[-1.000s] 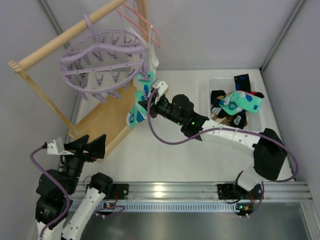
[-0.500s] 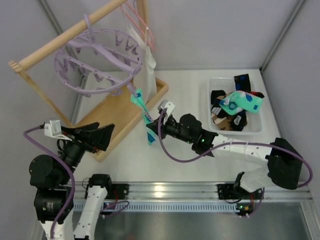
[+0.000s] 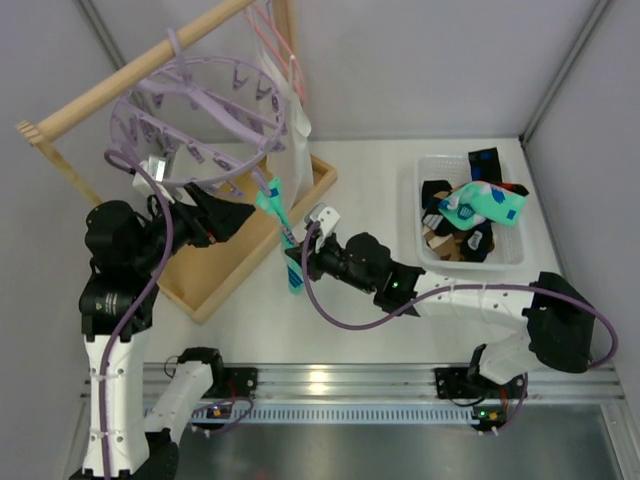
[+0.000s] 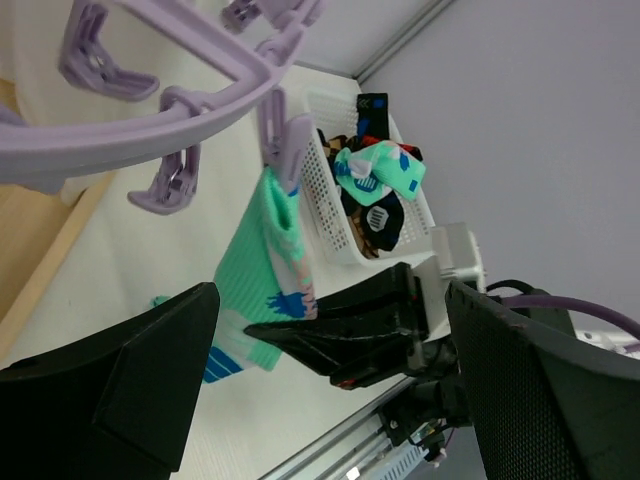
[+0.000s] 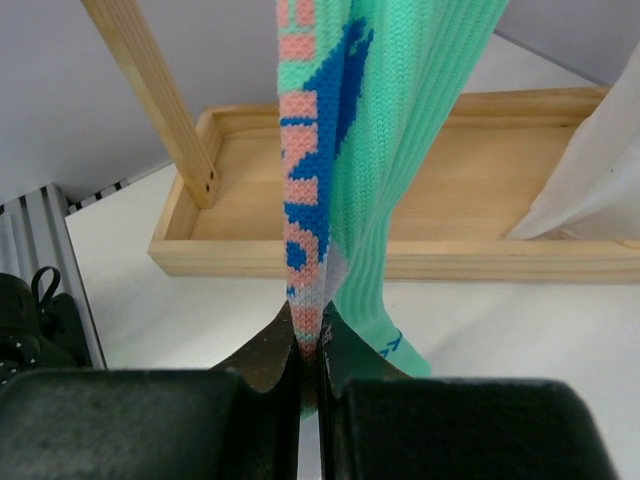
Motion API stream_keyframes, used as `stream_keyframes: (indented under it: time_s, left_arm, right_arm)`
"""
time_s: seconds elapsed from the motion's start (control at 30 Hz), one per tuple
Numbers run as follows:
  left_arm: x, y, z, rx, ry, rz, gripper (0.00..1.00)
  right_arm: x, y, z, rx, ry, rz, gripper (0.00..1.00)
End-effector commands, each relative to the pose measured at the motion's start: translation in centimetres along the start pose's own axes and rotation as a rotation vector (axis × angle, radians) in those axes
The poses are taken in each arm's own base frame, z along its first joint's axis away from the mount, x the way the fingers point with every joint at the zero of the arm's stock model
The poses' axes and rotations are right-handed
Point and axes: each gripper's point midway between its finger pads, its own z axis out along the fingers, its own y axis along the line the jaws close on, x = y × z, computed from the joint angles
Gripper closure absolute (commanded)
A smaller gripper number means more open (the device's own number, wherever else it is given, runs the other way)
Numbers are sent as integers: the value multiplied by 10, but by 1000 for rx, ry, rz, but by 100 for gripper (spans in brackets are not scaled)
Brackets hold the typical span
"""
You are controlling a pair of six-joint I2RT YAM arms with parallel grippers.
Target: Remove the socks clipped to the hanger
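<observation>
The lavender hanger (image 3: 195,110) hangs from a wooden rod at the back left. One mint-green sock (image 3: 283,225) hangs from a clip (image 4: 283,150) on its near rim. My right gripper (image 3: 296,262) is shut on the sock's lower end; the right wrist view shows the sock (image 5: 400,150) pinched between the closed fingertips (image 5: 310,345). My left gripper (image 3: 238,215) is open and empty, raised just left of the sock, below the hanger ring. In the left wrist view the sock (image 4: 262,270) and hanger (image 4: 180,110) show between the wide-apart fingers (image 4: 110,400).
A white basket (image 3: 428,170) at the right holds several loose socks. A wooden tray base (image 3: 215,255) lies under the hanger. A white cloth (image 3: 292,140) on a thin pink hanger (image 3: 285,45) hangs behind the sock. Walls close in on both sides.
My left arm has risen from the near left corner up to the sock and hanger rim. My right gripper has pulled the sock down toward the table and stays shut on it.
</observation>
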Motion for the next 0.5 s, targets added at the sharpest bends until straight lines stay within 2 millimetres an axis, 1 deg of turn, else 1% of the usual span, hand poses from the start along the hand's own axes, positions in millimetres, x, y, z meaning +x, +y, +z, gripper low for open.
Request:
stream_keyframes:
  time_s: [0.0, 0.03, 0.07, 0.1, 0.13, 0.17, 0.2, 0.23, 0.27, 0.3, 0.37, 0.43, 0.47]
  left_arm:
    - [-15, -37, -8, 149, -16, 106, 2]
    - [-17, -35, -1, 156, -12, 104, 2]
    - [-17, -35, 2, 171, -7, 116, 2]
    - [-12, -30, 8, 174, 1, 118, 3]
    - [-19, -35, 7, 197, -48, 155, 3]
    - [-17, -38, 7, 231, -52, 168, 3]
    - [-8, -34, 11, 258, -41, 168, 4]
    - [-7, -41, 7, 302, -64, 186, 4]
    - [-13, -50, 5, 356, -110, 207, 4]
    - [-7, -47, 8, 374, -106, 205, 4]
    - [-12, -50, 7, 390, -144, 216, 6]
    - [-10, -43, 14, 383, -145, 213, 7]
    - [-15, -46, 15, 404, -171, 229, 7]
  right_arm:
    - [7, 25, 5, -68, 30, -8, 100]
    - [6, 31, 5, -103, 25, -4, 100]
    - [4, 34, 4, -116, 19, 3, 100]
    - [0, 37, 3, -127, 7, 18, 100]
    - [-1, 39, 3, -136, 3, 23, 100]
    - [-3, 46, 1, -174, -2, 25, 100]
    - [-7, 49, -1, -189, -9, 37, 100]
    - [-9, 51, -2, -204, -15, 39, 100]
    - [-11, 58, -3, -239, -13, 41, 100]
    - [-12, 61, -4, -255, -13, 48, 100]
    - [-13, 69, -7, -304, -8, 52, 100]
    - [-15, 76, -10, -345, -12, 56, 100]
    - [-15, 78, -11, -358, -13, 59, 100]
